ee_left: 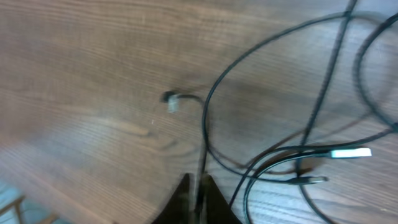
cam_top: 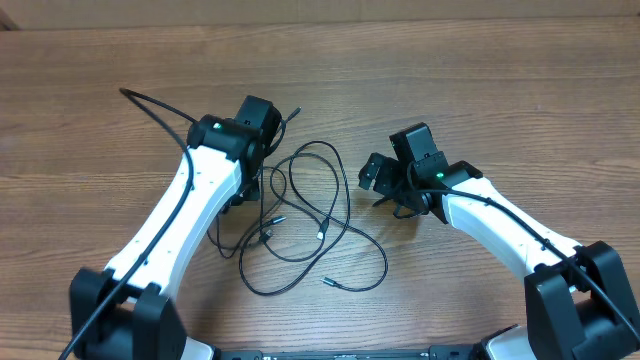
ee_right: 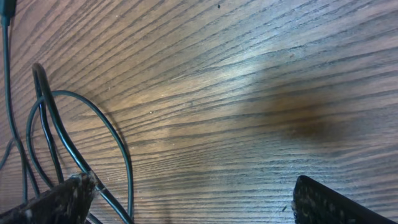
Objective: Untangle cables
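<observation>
Several thin black cables [cam_top: 305,215] lie looped and crossed on the wooden table [cam_top: 480,70] between the arms. Silver-tipped plugs show in the tangle [cam_top: 321,235]. My left gripper [cam_top: 268,150] is at the tangle's upper left. In the left wrist view its fingers [ee_left: 198,194] are shut on one black cable [ee_left: 203,134] that runs ahead to a small plug [ee_left: 171,103]. A silver plug [ee_left: 351,152] lies to the right. My right gripper [cam_top: 383,185] is just right of the tangle. In the right wrist view it [ee_right: 193,205] is wide open and empty, with cable loops [ee_right: 118,146] at its left finger.
A thicker black arm cable [cam_top: 155,103] arcs off the left wrist towards the upper left. Bare wood [ee_right: 261,81] lies ahead of the right gripper. The arm bases [cam_top: 120,310] stand at the near edge.
</observation>
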You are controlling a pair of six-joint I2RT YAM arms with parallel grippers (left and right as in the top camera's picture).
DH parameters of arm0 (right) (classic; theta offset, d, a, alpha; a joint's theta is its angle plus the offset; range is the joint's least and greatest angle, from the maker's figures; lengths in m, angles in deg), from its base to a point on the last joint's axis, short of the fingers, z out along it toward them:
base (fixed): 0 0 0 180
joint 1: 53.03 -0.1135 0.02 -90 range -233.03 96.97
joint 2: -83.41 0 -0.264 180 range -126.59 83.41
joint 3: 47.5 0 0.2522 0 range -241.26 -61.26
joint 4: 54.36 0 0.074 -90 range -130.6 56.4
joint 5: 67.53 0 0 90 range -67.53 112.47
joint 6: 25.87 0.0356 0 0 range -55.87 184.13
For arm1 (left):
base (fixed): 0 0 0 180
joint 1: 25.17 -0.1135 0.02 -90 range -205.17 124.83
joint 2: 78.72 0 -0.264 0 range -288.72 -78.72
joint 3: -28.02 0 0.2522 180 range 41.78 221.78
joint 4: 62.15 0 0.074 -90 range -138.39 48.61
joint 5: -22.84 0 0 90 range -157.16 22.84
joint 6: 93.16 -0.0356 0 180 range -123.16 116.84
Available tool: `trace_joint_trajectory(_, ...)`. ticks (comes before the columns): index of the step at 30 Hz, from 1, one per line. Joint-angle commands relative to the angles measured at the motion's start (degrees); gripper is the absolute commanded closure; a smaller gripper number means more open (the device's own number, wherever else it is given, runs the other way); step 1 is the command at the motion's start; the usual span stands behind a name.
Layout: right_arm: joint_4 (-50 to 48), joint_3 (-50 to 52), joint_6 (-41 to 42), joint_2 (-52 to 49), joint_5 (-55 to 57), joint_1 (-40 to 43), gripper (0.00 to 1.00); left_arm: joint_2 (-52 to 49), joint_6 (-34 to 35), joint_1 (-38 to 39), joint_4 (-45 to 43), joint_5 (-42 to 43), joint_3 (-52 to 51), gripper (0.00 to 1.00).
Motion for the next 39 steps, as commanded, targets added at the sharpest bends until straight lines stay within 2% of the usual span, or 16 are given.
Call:
trace_joint_trajectory(1, -0.2, 0.1, 0.1, -0.3, 0.0, 0.0, 0.00, -5.2, 1.4, -0.7, 1.5, 1.7, 0.4, 0.71)
trace_joint_trajectory(3, -0.2, 0.1, 0.1, -0.3, 0.0, 0.0, 0.00, -8.0, 1.4, -0.7, 2.8, 2.3, 0.4, 0.61)
trace_joint_trajectory(6, -0.2, 0.1, 0.1, -0.3, 0.0, 0.0, 0.00, -11.3, 1.4, -0.7, 4.0, 3.1, 0.4, 0.54)
trace_joint_trajectory(12, -0.2, 0.1, 0.1, -0.3, 0.0, 0.0, 0.00, -16.1, -2.7, -0.7, 4.3, 13.9, 0.4, 0.43)
trace_joint_trajectory(18, -0.2, 0.1, 0.1, -0.3, 0.0, 0.0, 0.00, -17.4, -3.0, -0.7, 4.9, 14.0, 0.5, 0.28)
trace_joint_trajectory(23, -0.2, 0.1, 0.1, -0.3, 0.0, 0.0, 0.00, -17.3, -9.0, -0.7, 4.0, 21.2, 0.5, 0.27)
trace_joint_trajectory(30, -0.2, 0.1, 0.1, -0.3, 0.0, 0.0, 0.00, -11.8, -8.7, -0.6, 0.5, 25.1, 0.7, 0.27)
trace_joint_trajectory(32, -0.2, 0.1, 0.1, -0.3, 0.0, 0.0, 0.00, -7.9, -8.7, -0.6, -1.7, 26.8, 0.7, 0.29)
trace_joint_trajectory(34, -0.2, 0.1, 0.1, -0.3, 0.0, 0.0, 0.00, -3.6, -8.6, -0.6, -3.9, 28.4, 0.7, 0.36)
trace_joint_trajectory(36, -0.2, 0.1, 0.1, -0.3, 0.0, 0.0, 0.00, -0.5, -7.5, -0.6, -5.1, 29.3, 0.7, 0.51)
trace_joint_trajectory(37, -0.2, 0.1, 0.1, -0.3, 0.0, 0.0, 0.00, 1.0, -6.9, -0.5, -5.1, 29.0, 0.7, 0.70)
trace_joint_trajectory(39, -0.2, 0.1, 0.1, -0.3, 0.0, 0.0, 0.00, 1.5, -6.9, -0.5, -3.3, 26.5, 0.6, 0.80)
